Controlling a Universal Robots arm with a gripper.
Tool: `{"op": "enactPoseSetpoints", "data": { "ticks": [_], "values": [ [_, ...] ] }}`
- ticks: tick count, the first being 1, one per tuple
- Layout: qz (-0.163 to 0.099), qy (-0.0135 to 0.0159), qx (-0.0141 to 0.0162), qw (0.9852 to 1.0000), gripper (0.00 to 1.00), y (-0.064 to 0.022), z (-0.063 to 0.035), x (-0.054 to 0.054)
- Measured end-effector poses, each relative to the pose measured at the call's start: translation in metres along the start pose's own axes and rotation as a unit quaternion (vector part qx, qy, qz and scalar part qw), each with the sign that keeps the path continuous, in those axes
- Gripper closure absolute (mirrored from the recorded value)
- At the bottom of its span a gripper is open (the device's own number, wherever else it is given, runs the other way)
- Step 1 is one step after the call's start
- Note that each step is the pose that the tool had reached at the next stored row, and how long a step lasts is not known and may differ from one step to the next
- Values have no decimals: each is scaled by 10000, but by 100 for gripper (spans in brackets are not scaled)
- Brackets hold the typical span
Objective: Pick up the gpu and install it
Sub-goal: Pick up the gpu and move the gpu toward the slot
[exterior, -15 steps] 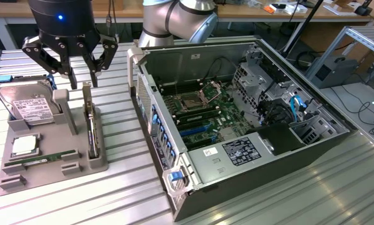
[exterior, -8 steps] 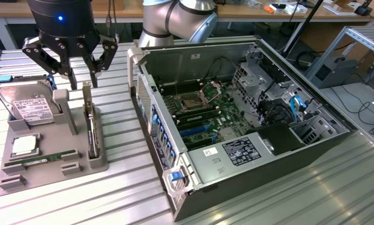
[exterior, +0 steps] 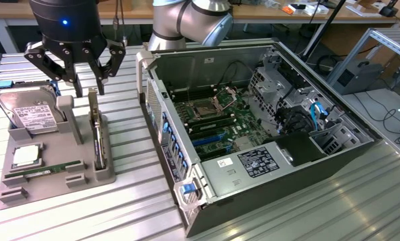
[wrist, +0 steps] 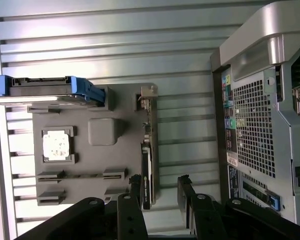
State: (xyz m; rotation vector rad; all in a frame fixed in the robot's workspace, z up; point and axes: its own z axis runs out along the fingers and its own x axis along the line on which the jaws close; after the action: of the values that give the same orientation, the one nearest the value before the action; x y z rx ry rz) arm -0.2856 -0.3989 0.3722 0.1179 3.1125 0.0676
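Note:
The gpu (exterior: 98, 134) is a thin dark card standing on edge in a slot along the right side of a grey holder tray (exterior: 52, 193). In the wrist view the gpu (wrist: 146, 150) appears edge-on, with its silver bracket at one end. My gripper (exterior: 89, 92) hangs open above the card, with nothing held. In the wrist view the gripper (wrist: 159, 182) has one black finger on each side of the card's line, the card lying closer to one finger.
The tray also holds a silver hard drive (exterior: 29, 113), a CPU (exterior: 27, 155) and a memory stick (exterior: 42, 169). The open PC case (exterior: 307, 165) lies at the exterior view's right, its motherboard (exterior: 220, 120) exposed. Its rear panel (wrist: 260, 125) is close to the tray.

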Motion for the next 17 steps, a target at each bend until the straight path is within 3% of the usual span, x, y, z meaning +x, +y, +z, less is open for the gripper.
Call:
{"op": "enactPoseSetpoints", "data": {
  "ticks": [17],
  "values": [
    [0,0,0,10000,58,-4,96,2]
  ]
}}
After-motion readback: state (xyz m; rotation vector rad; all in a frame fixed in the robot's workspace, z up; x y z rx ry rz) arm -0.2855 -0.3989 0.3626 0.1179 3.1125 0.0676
